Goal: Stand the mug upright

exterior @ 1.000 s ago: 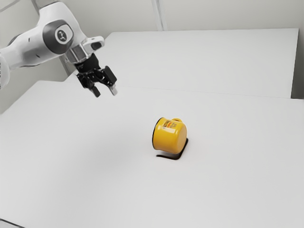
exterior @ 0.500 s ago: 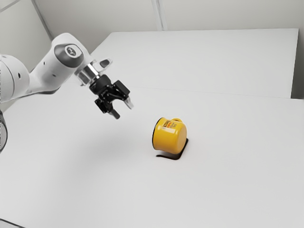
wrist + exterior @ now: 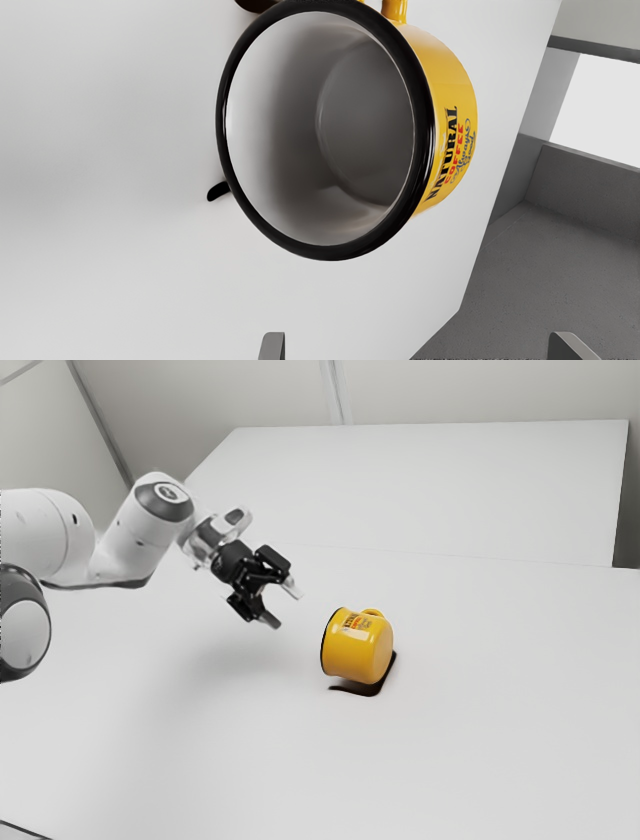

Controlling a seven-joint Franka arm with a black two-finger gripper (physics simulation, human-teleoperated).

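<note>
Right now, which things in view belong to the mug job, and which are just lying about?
Job:
- yellow mug, on its side, mouth toward the gripper
- gripper, open and empty
- white table, to stand it on

Lying about:
- dark curved strip along the mug's lower side; can't tell what it is

The mug (image 3: 358, 647) is yellow, its rim (image 3: 424, 130) black, its lettering (image 3: 452, 145) black, red and blue, its inside (image 3: 370, 125) grey, the table (image 3: 480, 740) under it white, the gripper (image 3: 287, 610) near it black.

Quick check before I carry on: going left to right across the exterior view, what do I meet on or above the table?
White arm → open jaws, empty → yellow mug lying on its side, mouth toward the jaws.
</note>
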